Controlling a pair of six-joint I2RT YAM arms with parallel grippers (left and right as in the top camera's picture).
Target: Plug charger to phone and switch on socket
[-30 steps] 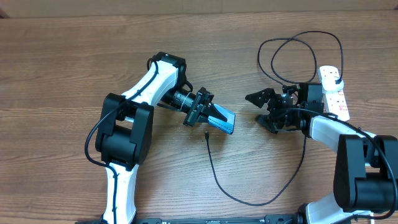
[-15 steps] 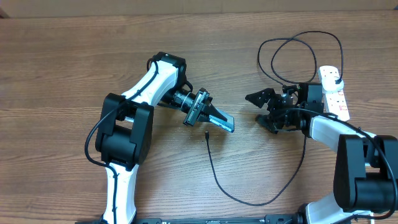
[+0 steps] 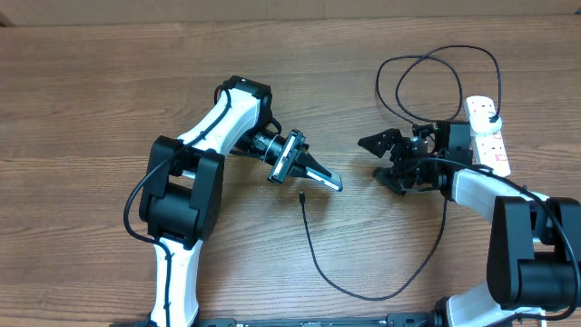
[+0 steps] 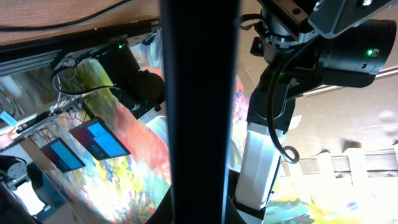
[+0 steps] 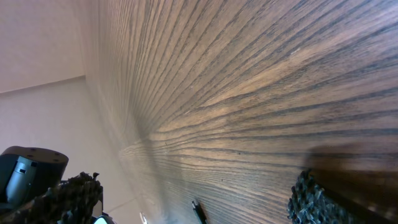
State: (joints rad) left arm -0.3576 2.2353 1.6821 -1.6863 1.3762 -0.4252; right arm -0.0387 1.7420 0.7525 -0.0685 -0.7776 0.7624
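My left gripper (image 3: 307, 170) is shut on the phone (image 3: 329, 180), holding it tipped on edge well above the table, so the overhead view shows only a thin dark strip with a blue rim. In the left wrist view the phone (image 4: 199, 106) is a dark vertical bar filling the middle. The charger's plug tip (image 3: 300, 195) lies on the table just below the phone; its thin black cable (image 3: 363, 294) curves right and loops at the back. My right gripper (image 3: 385, 160) is open and empty, right of the phone. The plug tip (image 5: 198, 213) also shows in the right wrist view. The socket (image 3: 488, 136) lies at the far right.
The cable's large loop (image 3: 436, 54) lies on the table behind my right arm. A white adapter (image 3: 490, 116) sits in the socket's far end. The wooden table (image 3: 91, 109) extends to the left.
My left gripper has rolled the phone from showing its blue screen to standing nearly on edge. The right arm and the cable have not moved.
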